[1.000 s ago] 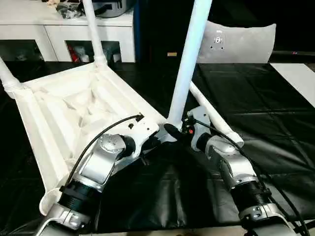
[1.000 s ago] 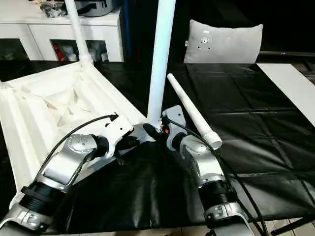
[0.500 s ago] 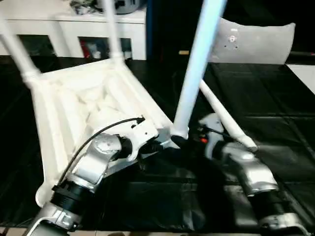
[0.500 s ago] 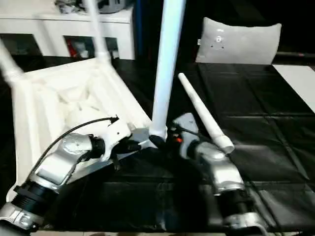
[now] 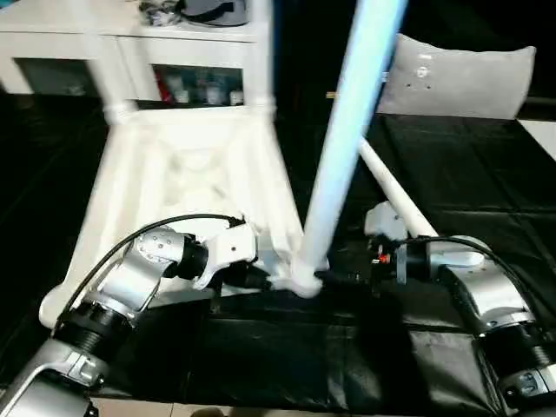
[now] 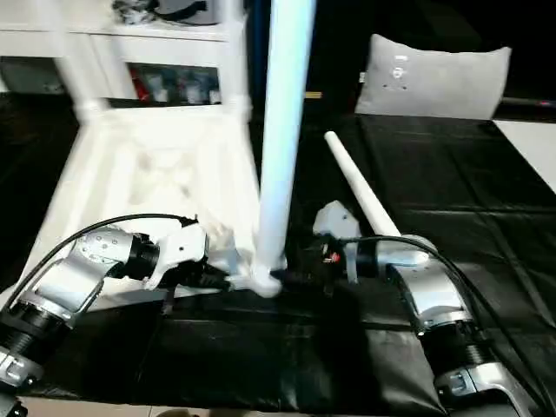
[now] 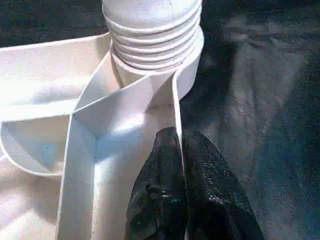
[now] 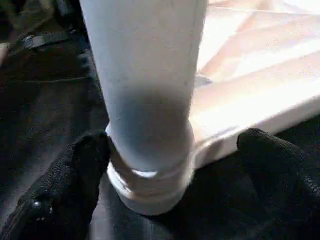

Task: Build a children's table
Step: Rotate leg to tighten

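The white tabletop (image 5: 191, 174) lies upside down on the black cloth, ribs up. Two legs stand in its far corners (image 5: 106, 78) (image 5: 261, 61). A third leg (image 5: 347, 130) rises from the near corner socket (image 7: 150, 45), its ridged end seated there. Another leg (image 5: 395, 195) lies loose on the cloth to the right. My left gripper (image 7: 176, 150) is shut on the tabletop's thin rim wall just beside that socket. My right gripper (image 8: 173, 145) stands open, one finger (image 8: 65, 190) on each side of the upright leg's base, not squeezing it.
A white cabinet (image 5: 174, 52) runs along the back. A grey cushion (image 5: 460, 78) leans at the back right. A white surface (image 5: 543, 130) shows at the right edge. Black cloth (image 5: 469, 174) covers the work table.
The camera has swung, shifting the whole picture. My right gripper has opened wider around the leg's base and its forearm now lies flatter. The left gripper keeps its hold on the rim.
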